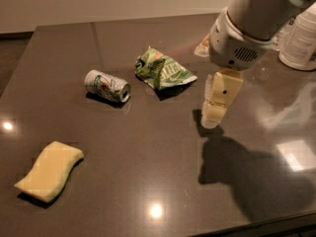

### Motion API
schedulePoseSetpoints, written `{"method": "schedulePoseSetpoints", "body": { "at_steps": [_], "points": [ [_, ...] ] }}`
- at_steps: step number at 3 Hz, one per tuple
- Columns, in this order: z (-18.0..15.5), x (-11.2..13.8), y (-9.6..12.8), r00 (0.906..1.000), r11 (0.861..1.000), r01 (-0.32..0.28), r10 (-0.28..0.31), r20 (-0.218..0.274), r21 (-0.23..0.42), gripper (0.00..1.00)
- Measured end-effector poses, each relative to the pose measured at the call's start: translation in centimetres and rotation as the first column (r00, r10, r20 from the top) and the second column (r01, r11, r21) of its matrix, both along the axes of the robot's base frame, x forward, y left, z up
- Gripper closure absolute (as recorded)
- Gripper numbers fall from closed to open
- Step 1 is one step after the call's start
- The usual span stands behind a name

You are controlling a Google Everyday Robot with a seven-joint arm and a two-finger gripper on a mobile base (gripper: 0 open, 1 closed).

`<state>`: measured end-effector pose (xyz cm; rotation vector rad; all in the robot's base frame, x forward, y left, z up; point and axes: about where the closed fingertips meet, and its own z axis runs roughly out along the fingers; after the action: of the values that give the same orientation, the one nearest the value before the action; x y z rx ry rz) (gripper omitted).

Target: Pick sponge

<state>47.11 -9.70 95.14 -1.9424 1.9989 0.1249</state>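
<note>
Near the front-left corner of the dark glossy table [148,152]: pale yellow foam sponge with wavy edges [49,171], lying flat, nothing touching it.

Cream-yellow end effector [210,118] on the white arm hangs tip-down over the table's right half, well above the surface and well apart from the sponge. It is fully open. Nothing seen in its hold.

Toward the far edge, between the two: silver soda can on its side [107,86] and crumpled green snack bag [163,72]. Both look to lie off the direct line.

Step in hand, as judged: the reach.
- Travel toward the front-left corner, passing on the front-edge side of can and bag.
- Centre over the sponge and set the grip across its narrow width.
- Descend straight.

Foam is soft and low, so go close to the table before closing. Squeeze lightly, or it may bulge and slip.
</note>
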Motion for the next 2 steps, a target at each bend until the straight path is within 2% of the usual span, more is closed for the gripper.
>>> {"method": "schedulePoseSetpoints", "body": {
  "at_steps": [1,2],
  "points": [
    [-0.7,0.0,5.1,0.9934,0.993,-0.114,0.113,0.017,0.035,0.0],
    [-3.3,-0.7,11.0,0.9695,0.969,-0.245,0.245,-0.002,0.034,0.0]
  ]
}}
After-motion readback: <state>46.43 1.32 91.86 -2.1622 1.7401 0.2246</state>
